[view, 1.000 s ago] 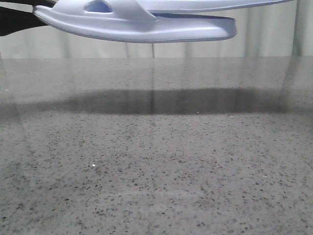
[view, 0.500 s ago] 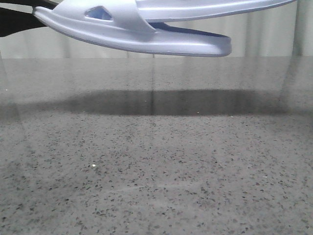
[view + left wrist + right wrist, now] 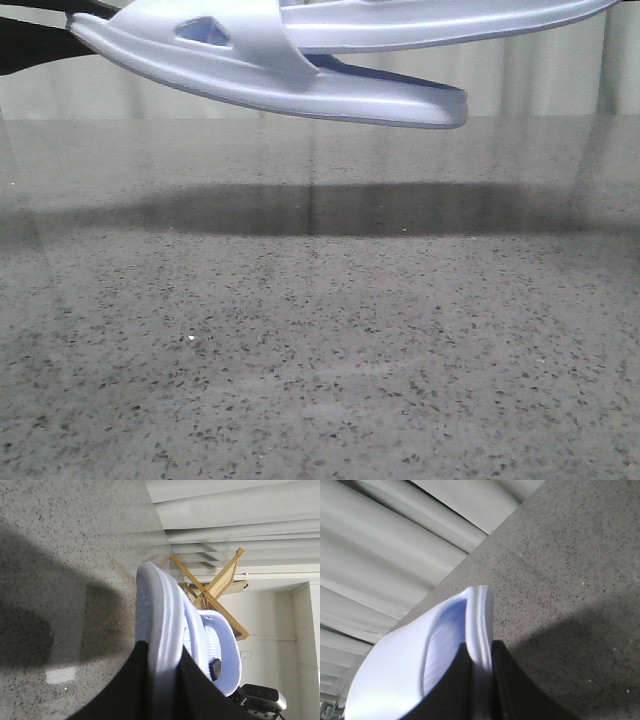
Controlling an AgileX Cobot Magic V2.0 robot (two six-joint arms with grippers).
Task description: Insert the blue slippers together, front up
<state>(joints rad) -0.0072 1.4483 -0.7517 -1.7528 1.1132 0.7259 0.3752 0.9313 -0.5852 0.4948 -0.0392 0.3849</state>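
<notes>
Both slippers are held in the air above the far edge of the tabletop (image 3: 320, 330); nothing rests on the surface.

Left slipper (image 3: 270, 75): carried by the left tool (image 3: 167, 680), whose black fingers are clamped across the sole edge. In the front view its free end tilts down toward the right.

Right slipper (image 3: 440, 20): carried by the right tool (image 3: 480, 685), fingers closed on the sole rim. It lies just above the left slipper, its end reaching in at the strap (image 3: 240, 30). Whether the two touch cannot be told.

Judged risks:
- Both grips sit on thin rims of soft foam. Side load during insertion could make a slipper pivot or slip between the fingers.
- The slippers sit at different angles. Pushing on without levelling could jam the entering end against the strap or footbed and bend the foam instead of sliding it under.
- A slipper forced loose would fall to the tabletop and might land strap down.
- The strap opening is hidden from both wrist views, so alignment is poorly checked.
</notes>
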